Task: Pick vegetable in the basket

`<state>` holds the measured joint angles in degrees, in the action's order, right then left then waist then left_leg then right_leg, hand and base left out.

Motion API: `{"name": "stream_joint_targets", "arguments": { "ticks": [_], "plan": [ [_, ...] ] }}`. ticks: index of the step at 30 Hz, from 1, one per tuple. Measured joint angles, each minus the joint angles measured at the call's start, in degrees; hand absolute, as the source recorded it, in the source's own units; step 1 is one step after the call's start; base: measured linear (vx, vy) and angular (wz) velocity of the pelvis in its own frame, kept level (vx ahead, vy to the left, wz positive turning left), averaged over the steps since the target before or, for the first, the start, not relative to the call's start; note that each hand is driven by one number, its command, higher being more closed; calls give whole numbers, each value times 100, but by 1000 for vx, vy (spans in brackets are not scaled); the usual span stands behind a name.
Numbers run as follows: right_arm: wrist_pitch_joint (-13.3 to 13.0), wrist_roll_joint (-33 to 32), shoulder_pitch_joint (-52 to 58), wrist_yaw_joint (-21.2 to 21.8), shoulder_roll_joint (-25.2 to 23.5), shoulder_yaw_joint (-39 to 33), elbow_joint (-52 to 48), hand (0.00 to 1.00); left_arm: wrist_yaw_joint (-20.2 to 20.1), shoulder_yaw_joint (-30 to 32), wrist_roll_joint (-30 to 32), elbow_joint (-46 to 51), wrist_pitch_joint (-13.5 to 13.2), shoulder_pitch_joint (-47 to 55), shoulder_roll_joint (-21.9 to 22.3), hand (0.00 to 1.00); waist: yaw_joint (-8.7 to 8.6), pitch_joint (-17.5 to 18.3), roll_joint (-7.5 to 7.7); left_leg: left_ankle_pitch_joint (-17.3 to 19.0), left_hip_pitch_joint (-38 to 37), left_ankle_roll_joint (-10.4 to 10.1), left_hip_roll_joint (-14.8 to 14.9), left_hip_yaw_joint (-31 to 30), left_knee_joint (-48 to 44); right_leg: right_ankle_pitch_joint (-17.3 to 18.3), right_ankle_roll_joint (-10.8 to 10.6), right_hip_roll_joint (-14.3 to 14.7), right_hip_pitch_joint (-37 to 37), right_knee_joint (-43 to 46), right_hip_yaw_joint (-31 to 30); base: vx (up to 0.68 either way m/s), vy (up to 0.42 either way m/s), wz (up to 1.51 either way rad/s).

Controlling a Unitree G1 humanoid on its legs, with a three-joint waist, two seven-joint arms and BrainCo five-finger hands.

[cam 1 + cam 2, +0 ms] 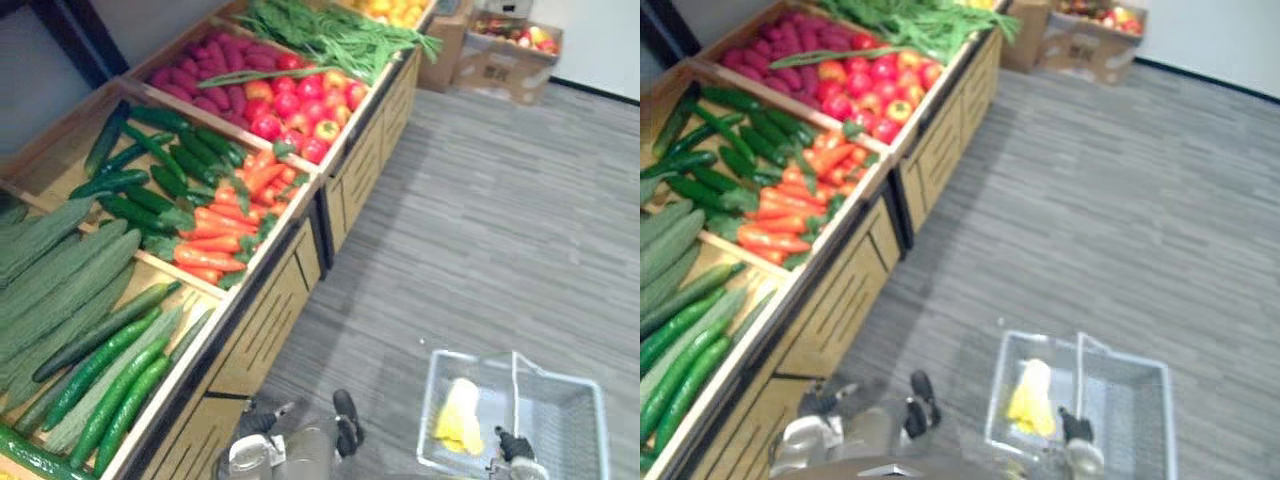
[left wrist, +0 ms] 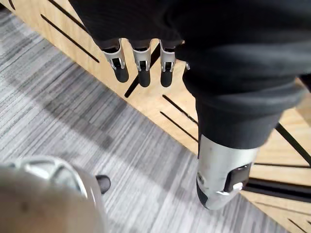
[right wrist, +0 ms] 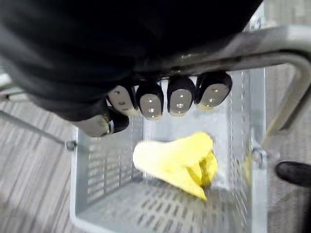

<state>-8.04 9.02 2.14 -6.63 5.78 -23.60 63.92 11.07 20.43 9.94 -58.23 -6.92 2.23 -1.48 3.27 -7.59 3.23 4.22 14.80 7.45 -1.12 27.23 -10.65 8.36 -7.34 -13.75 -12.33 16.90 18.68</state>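
Right wrist view shows the right hand (image 3: 167, 99) with its fingers curled over the grey handle (image 3: 277, 43) of the wire basket (image 3: 95, 167), thumb tucked beside them; the grip is closed round the bar. Left eye view places this hand at the near right, above the grey plank floor (image 1: 480, 220), with the handle standing upright across the middle of the basket. Whether the basket rests on the floor or is lifted cannot be determined. 1 item lies inside: a pale yellow vegetable (image 3: 175, 158), smooth and tapered, with a deeper yellow folded end, lying on the mesh bottom in the left half of the basket, left of the handle. Its exact kind cannot be determined. Left wrist view shows the left hand (image 2: 142, 68) hanging with fingers straight and slightly apart, dark tips pointing down, holding nothing, near the slotted front of the wooden stand (image 1: 265, 310); contact with it is not seen. The stand runs along the left side from near to far. Its compartments hold long green gourds (image 1: 60, 280) nearest, then dark cucumbers (image 1: 150, 165) beside orange carrots (image 1: 225, 225), then red round produce (image 1: 295, 105), then long green beans, with yellow produce farthest.
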Motion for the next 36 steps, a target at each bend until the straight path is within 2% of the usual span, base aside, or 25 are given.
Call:
{"name": "stream_joint_targets", "arguments": {
  "ticks": [1, 2, 3, 4, 6, 7, 9, 10, 11, 13, 14, 16, 18, 20, 21, 22, 24, 26, 27, 28, 29, 30, 32, 34, 36],
  "plan": [
    [-6, 2, -1, 39, -23, 94, 8, 100, -5, -76, 59, -112, 23, 60, -118, 0, 4, 73, -71, 94, -197, -22, -84, -130, 105, -350, -341, -164, 429, 1084, -216, 352, 170, 40],
    [-20, 6, -1, 66, -25, 197, 7, 100, -9, -127, 125, -147, 71, 112, -154, 0, 1, 71, -63, 127, -324, -26, -118, -195, 175, -680, -452, -219, 666, 1649, -370, 356, 152, 40],
    [-69, 12, -35, 94, -34, 326, -4, 100, -16, -293, 251, -232, 140, 229, -279, 0, -45, 62, -57, 167, -607, -51, -166, -360, 337, -1254, -690, -271, 1189, 2799, -727, 356, 128, 63],
    [-143, 13, -63, 101, -31, 341, -53, 100, -25, -420, 266, -360, 243, 335, -353, 0, -137, 62, -55, 208, -894, -98, -234, -618, 461, -1251, -727, -290, 1579, 3836, -754, 448, 138, 84],
    [-188, 13, -33, 92, -9, 373, -107, 100, -25, -444, 259, -360, 256, 471, -379, 0, -164, 63, -40, 266, -1319, -168, -286, -887, 656, -1099, -474, -294, 1962, 4576, -661, 386, 78, 79],
    [-246, 9, -16, 93, -25, 366, -108, 100, -25, -432, 259, -366, 257, 584, -391, 0, -164, 39, -33, 310, -1618, -242, -305, -1043, 769, -705, -445, -262, 2213, 4686, -588, 302, 14, 71],
    [-270, 8, -22, 108, -40, 310, -111, 100, -24, -411, 250, -372, 258, 633, -394, 0, -166, 90, 55, 365, -1894, -324, -315, -1397, 814, -13, -345, -230, 2516, 3912, -400, 385, -53, 92],
    [-270, 8, -30, 110, -42, 278, -109, 100, -25, -373, 238, -372, 255, 637, -402, 0, -168, 98, 65, 364, -1950, -322, -314, -1533, 834, 70, -272, -233, 2552, 3510, -314, 427, -117, 114],
    [-267, 10, -41, 130, -55, 196, -98, 100, -24, -281, 233, -361, 250, 561, -406, 0, -170, 125, 117, 366, -1979, -327, -303, -1762, 854, 120, -177, -227, 2628, 2604, -298, 299, -108, 110],
    [-237, 12, -116, 156, -67, 83, -15, 100, -24, -161, 232, -337, 242, 449, -357, 0, -163, 122, 134, 413, -2003, -407, -210, -2053, 857, 80, -154, -147, 2702, 1210, -471, 364, -189, 102],
    [-212, 13, -177, 185, -139, -10, 0, 100, -25, -61, 232, -337, 240, 441, -334, 0, -156, 122, 101, 469, -2016, -501, -78, -2239, 851, -6, -161, -31, 2717, 429, -676, 357, -238, 76],
    [-203, 13, -246, 200, -289, -94, -1, 100, -25, 34, 233, -342, 241, 472, -331, 0, -153, 117, 86, 618, -2110, -748, 193, -2520, 844, -483, -135, 42, 2712, -516, -939, 370, -318, 64],
    [-195, 19, -245, 214, -364, -141, -2, 100, -29, 99, 233, -401, 239, 520, -317, 0, -139, 123, 106, 793, -2221, -1034, 411, -2680, 816, -800, -192, 25, 2694, -1032, -1064, 337, -362, 50],
    [-168, 50, -227, 227, -416, -137, 8, 100, -43, 181, 233, -500, 224, 583, -366, 0, -144, 105, 239, 972, -2306, -1321, 542, -2826, 747, -915, -213, -1, 2608, -1326, -1279, 435, -602, 62],
    [-125, 108, -184, 238, -396, -161, 19, 100, -48, 205, 228, -552, 214, 562, -436, 0, -169, 114, 266, 1134, -2356, -1516, 730, -2983, 739, -1362, -371, 37, 2591, -1147, -1271, 410, -645, 77],
    [-79, 114, -226, 223, -265, -273, 10, 100, -82, 217, 213, -590, 199, 495, -264, 0, -165, 83, -25, 1070, -2339, -1619, 1081, -2939, 730, -1044, -223, 303, 2627, -797, -974, 319, -494, 74],
    [-58, 115, -243, 209, -100, -304, 57, 100, -97, 301, 137, -591, 192, 505, -150, 0, -179, 103, -221, 587, -2288, -1886, 1344, -2857, 724, -685, 49, 435, 2716, -264, -728, 315, -427, 58],
    [-62, 140, -250, 217, 81, -229, 131, 100, -73, 475, -112, -555, 196, 555, -67, 0, -210, 116, -239, 76, -1902, -1871, 1524, -2922, 323, -370, 387, 468, 2666, 42, -336, 328, -455, 70],
    [-64, 171, -248, 217, 101, -229, 136, 100, -69, 482, -142, -550, 196, 555, -68, 0, -226, 108, -226, 9, -1831, -1858, 1540, -2933, 246, -338, 432, 461, 2654, 66, -283, 248, -348, 91],
    [-67, 206, -245, 209, 121, -247, 202, 100, -54, 503, -336, -554, 200, 555, -84, 0, -319, 104, -264, -335, -1644, -1711, 1591, -2889, 92, -273, 536, 417, 2509, 83, -22, 210, -297, 112],
    [-64, 192, -225, 190, 167, -318, 233, 100, -21, 527, -503, -561, 205, 568, -101, 0, -408, 50, -178, -725, -1585, -1547, 1641, -2481, 69, -215, 631, 361, 2290, 68, 191, 197, -272, 131],
    [-60, 153, -186, 179, 173, -357, 244, 100, 2, 530, -537, -558, 203, 582, -98, 0, -437, 52, -183, -867, -1587, -1482, 1690, -2126, 67, -203, 650, 345, 2171, 44, 288, 161, -216, 136],
    [-53, -20, -31, 176, 199, -622, 305, 100, 21, 532, -536, -554, 203, 597, -84, 0, -451, 54, -195, -890, -1581, -1508, 1672, -787, 44, -178, 691, 329, 1797, -161, 509, 108, -142, 106],
    [-16, -62, -22, 161, 259, -841, 382, 100, 50, 542, -536, -553, 206, 600, -74, 0, -456, 55, -197, -869, -1536, -1536, 1488, -402, 236, -177, 689, 348, 1701, -379, 629, 35, -56, 55],
    [29, -74, -22, 135, 336, -1140, 444, 100, 117, 663, -535, -552, 207, 603, -11, 0, -446, 67, -242, -902, -1516, -1508, 1398, -454, 564, -179, 678, 397, 1708, -597, 634, -14, 3, 37]
  ]
}}
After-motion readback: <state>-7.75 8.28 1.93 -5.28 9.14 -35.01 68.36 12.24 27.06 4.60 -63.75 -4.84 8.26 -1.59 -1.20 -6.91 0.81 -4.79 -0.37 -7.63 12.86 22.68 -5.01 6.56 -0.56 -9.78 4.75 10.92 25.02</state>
